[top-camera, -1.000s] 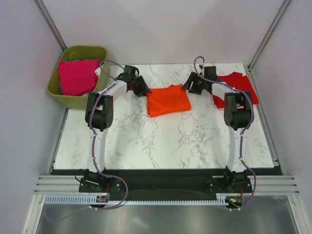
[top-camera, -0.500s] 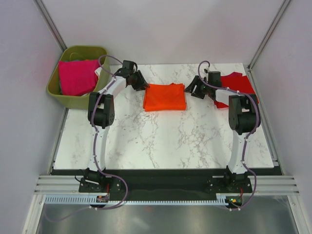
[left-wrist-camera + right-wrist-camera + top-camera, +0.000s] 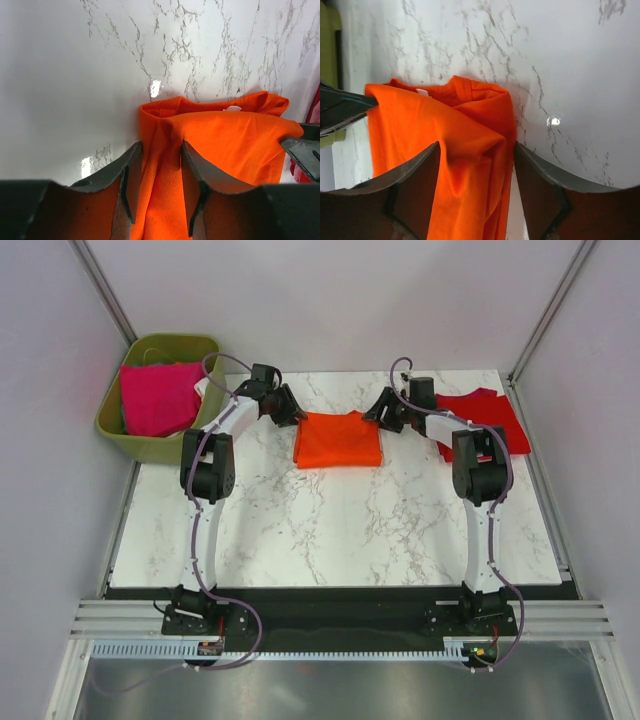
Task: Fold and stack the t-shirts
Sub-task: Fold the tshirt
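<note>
The orange t-shirt (image 3: 338, 442) lies folded and square on the far middle of the marble table. My left gripper (image 3: 292, 417) is at its far left corner. In the left wrist view a bunched fold of orange cloth (image 3: 225, 140) fills the gap of the left gripper (image 3: 161, 145), which is still part open around it. My right gripper (image 3: 381, 412) is at the far right corner. There its jaws stand wide, open astride a raised fold of the shirt (image 3: 420, 120), seen in the right gripper (image 3: 476, 146) view. A red t-shirt (image 3: 485, 410) lies folded far right. The magenta t-shirt (image 3: 158, 395) sits in the bin.
The olive-green bin (image 3: 150, 448) stands off the table's far left corner, close behind my left arm. The red shirt lies just behind my right arm. White walls close in the far side and both sides of the table (image 3: 340, 530).
The orange shirt shifted slightly left and went from skewed to square. My right gripper drew off to the right, then came back to the shirt's right corner. My left gripper moved slightly farther away, then held still.
</note>
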`<act>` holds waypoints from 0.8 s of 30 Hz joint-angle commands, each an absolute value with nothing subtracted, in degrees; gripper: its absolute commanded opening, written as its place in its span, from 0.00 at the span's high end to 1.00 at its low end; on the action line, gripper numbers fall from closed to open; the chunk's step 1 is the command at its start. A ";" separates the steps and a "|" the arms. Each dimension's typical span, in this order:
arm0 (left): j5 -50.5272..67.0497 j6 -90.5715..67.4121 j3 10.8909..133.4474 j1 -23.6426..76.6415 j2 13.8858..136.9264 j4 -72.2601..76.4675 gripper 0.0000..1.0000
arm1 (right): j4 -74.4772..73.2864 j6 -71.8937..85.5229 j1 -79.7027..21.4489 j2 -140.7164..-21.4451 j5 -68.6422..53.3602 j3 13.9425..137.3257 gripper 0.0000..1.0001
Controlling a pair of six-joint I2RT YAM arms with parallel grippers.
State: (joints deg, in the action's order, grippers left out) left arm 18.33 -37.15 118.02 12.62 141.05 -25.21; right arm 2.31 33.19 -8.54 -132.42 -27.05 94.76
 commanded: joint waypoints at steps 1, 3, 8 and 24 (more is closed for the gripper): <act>19.25 -34.89 119.00 12.74 142.12 -24.08 0.56 | -2.54 32.43 -9.23 -135.78 -25.06 99.92 0.34; 19.34 -34.89 119.09 12.74 142.12 -23.99 0.56 | -4.12 32.08 -9.23 -137.10 -23.91 100.90 0.36; 19.16 -34.63 118.83 12.66 142.03 -23.99 0.56 | -5.80 30.94 -9.32 -138.25 -21.27 102.04 0.34; 16.97 -34.37 114.26 13.01 138.08 -22.85 0.41 | -11.07 25.84 -11.25 -137.28 -14.67 102.04 0.36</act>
State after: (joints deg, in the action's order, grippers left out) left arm 18.61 -37.01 115.90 12.64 140.59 -23.42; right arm -5.26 28.12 -11.18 -136.33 -17.23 103.24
